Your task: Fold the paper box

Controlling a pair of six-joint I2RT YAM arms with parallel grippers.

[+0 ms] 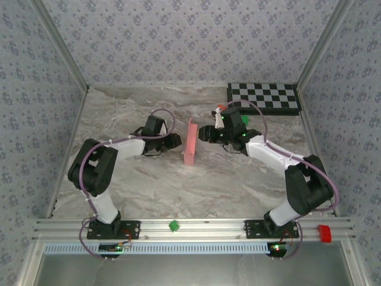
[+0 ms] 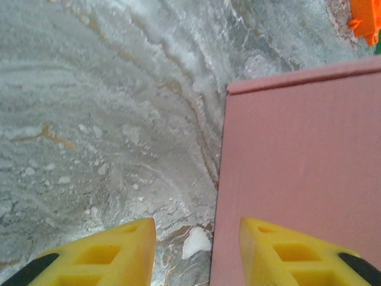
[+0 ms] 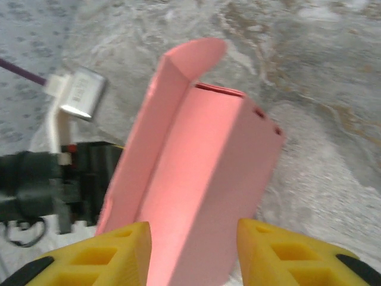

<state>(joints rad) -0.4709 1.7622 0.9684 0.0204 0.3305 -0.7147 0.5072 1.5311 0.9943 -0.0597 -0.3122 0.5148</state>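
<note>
Salmon-pink paper box (image 1: 190,142) stood on edge (one flap curled open), left gripper (image 1: 177,142) seen spread just left of it, right gripper (image 1: 201,134) likewise spread just right of it, checkerboard (image 1: 264,98) set behind it, rightward

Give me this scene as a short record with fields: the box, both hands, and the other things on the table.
paper box: salmon-pink, standing on edge mid-table, one flap open
left hand: open, box face close in front
right hand: open, just right of the box
table: grey marbled top
checkerboard: far right corner
orange block: beyond the box
</note>
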